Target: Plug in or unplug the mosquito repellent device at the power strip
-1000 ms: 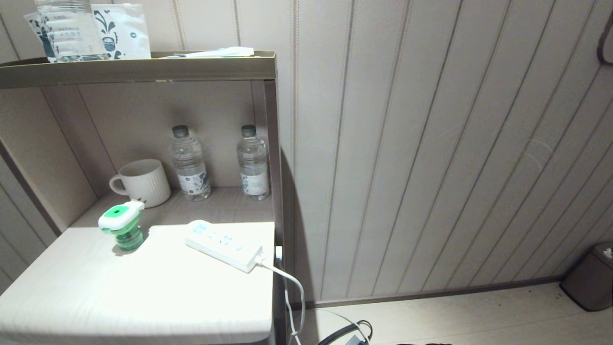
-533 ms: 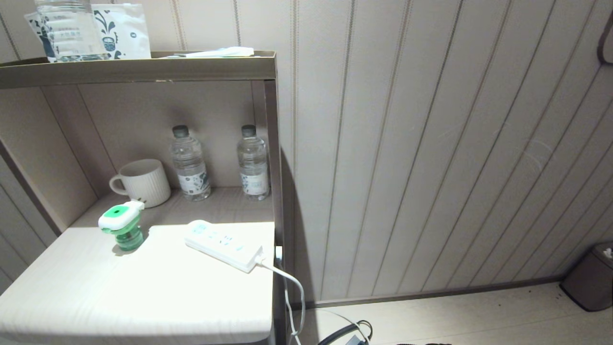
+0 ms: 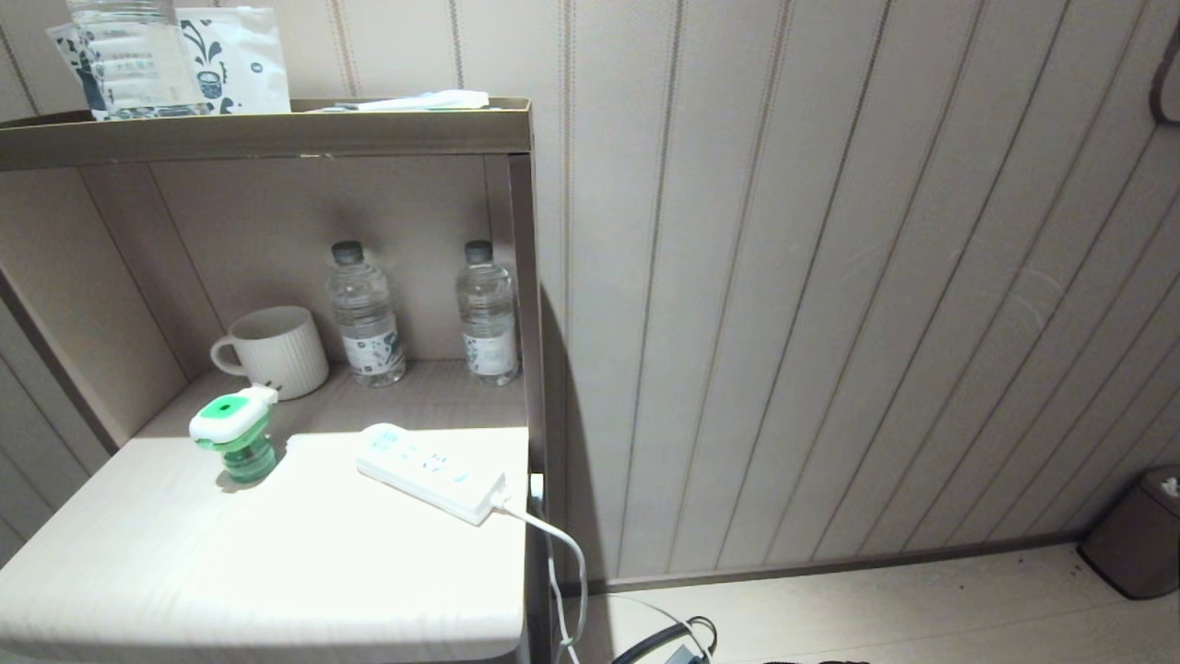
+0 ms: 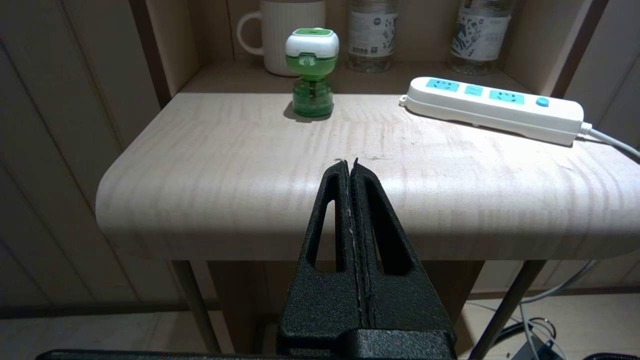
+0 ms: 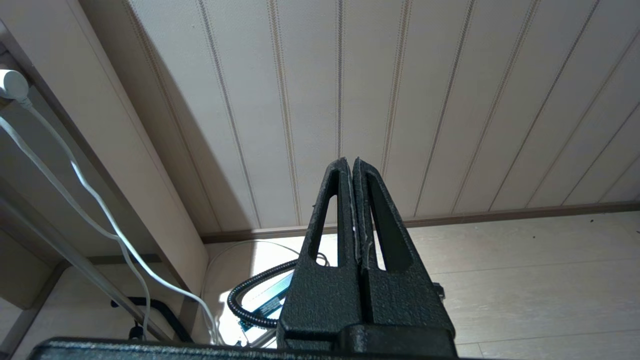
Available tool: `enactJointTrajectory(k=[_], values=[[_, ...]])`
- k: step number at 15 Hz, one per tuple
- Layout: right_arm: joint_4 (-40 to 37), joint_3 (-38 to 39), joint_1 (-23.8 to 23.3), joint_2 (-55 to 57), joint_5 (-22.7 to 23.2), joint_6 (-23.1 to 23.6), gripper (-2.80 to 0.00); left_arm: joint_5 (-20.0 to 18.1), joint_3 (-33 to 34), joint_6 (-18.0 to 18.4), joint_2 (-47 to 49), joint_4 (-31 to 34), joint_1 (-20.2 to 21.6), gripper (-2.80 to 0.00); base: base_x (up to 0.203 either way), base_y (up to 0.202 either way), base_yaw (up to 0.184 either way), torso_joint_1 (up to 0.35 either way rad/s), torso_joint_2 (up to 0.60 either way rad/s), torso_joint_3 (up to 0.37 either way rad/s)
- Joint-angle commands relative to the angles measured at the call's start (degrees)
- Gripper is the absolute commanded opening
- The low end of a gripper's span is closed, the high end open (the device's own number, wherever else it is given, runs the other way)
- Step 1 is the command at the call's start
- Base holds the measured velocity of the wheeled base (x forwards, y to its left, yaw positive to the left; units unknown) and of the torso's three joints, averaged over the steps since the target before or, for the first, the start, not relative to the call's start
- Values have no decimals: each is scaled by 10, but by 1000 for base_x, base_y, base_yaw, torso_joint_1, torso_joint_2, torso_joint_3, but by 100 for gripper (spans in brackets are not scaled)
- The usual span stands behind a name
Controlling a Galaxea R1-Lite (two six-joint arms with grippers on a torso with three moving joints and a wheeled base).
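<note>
Head view: the mosquito repellent device (image 3: 232, 435) stands upright on the desk (image 3: 277, 572), unplugged, well apart from the power strip (image 3: 431, 471). Taking the strip as landmark, the device lies off its free end, toward the mug (image 3: 275, 351); the strip's cable (image 3: 558, 544) leaves the opposite end and drops over the desk edge. Two water bottles (image 3: 365, 315) stand behind the strip, against the shelf back. Neither arm appears in this view.

Left wrist view: the left pincer (image 4: 351, 167) is fully closed, fingers pressed together, holding nothing. It hovers off the desk's front edge, short of both task items. From the pincer, the device (image 4: 312, 72) lies ahead and slightly to one side; the strip (image 4: 495, 109) lies ahead on the other side, its long axis running roughly crosswise to the pincer's line of approach, sockets facing up (all appear vacant).

Right wrist view: the right pincer (image 5: 349, 167) is likewise closed and empty, parked low beside the desk, facing the panelled wall and floor.

Judgement: the left arm is the nearer one; plugging in calls for opening its pincer first.
</note>
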State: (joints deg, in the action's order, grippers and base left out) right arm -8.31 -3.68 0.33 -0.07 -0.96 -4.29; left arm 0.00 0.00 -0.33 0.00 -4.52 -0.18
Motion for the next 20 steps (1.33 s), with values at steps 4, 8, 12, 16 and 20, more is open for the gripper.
enactJointTrajectory(k=[4, 8, 12, 16, 20], values=[[0, 0, 0, 1, 0, 0, -280, 0, 0, 0, 1, 0, 0, -280, 0, 0, 0, 0, 0, 0], [0, 0, 0, 1, 0, 0, -280, 0, 0, 0, 1, 0, 0, -280, 0, 0, 0, 0, 0, 0], [-1, 0, 1, 1, 0, 0, -280, 0, 0, 0, 1, 0, 0, -280, 0, 0, 0, 0, 0, 0], [0, 0, 0, 1, 0, 0, -280, 0, 0, 0, 1, 0, 0, -280, 0, 0, 0, 0, 0, 0], [0, 0, 0, 1, 0, 0, -280, 0, 0, 0, 1, 0, 0, -280, 0, 0, 0, 0, 0, 0]])
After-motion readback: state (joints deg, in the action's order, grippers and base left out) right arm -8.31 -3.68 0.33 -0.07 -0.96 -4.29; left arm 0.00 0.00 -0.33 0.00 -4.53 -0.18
